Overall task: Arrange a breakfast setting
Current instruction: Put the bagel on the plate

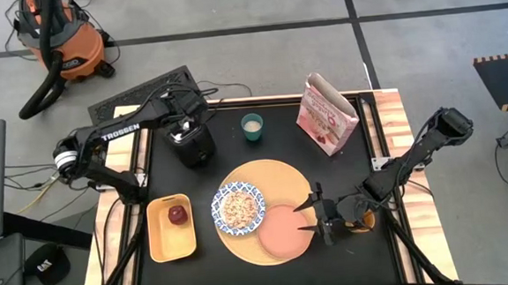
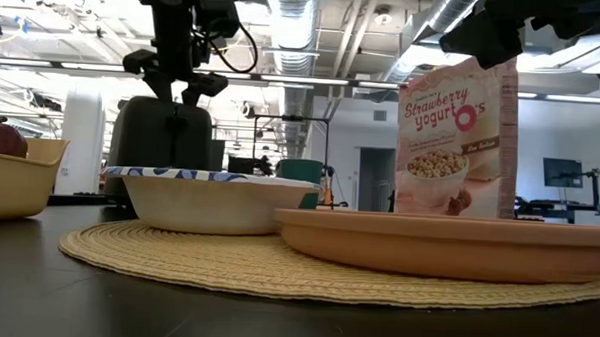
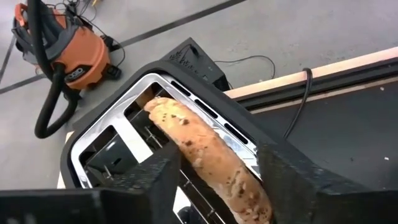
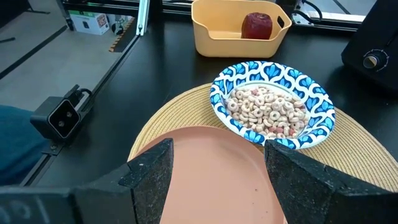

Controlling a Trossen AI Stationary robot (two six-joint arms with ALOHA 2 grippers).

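Note:
The pale bagel [image 3: 205, 146] stands on edge in a slot of the black-and-silver toaster [image 1: 192, 144], its top sticking out. My left gripper [image 1: 184, 127] is open above the toaster, one finger on each side of the bagel. My right gripper [image 1: 314, 215] is open and empty, hovering above the small pink plate [image 1: 282, 233]. The plate and the blue-and-white bowl [image 1: 238, 206] of cereal rest on the round tan board [image 1: 269, 179]. The dark red apple [image 1: 178, 214] lies in the yellow tray [image 1: 173, 245]. The orange cup [image 1: 362, 222] shows partly under the right arm. The gold spoon is out of view. My left gripper comes at the bagel from above, pointing down, its fingers [image 3: 158, 177] across the bagel's upper edge [image 3: 193, 155]. The bagel nearly fills the gap. I cannot tell whether the fingers touch it. The bagel's lower part sits in the toaster slot.
A teal cup [image 1: 252, 125] and a pink cereal bag [image 1: 326, 113] stand at the far side of the table. The yellow tray sits left of the board. An orange shop vacuum [image 1: 60, 39] stands on the floor beyond the table.

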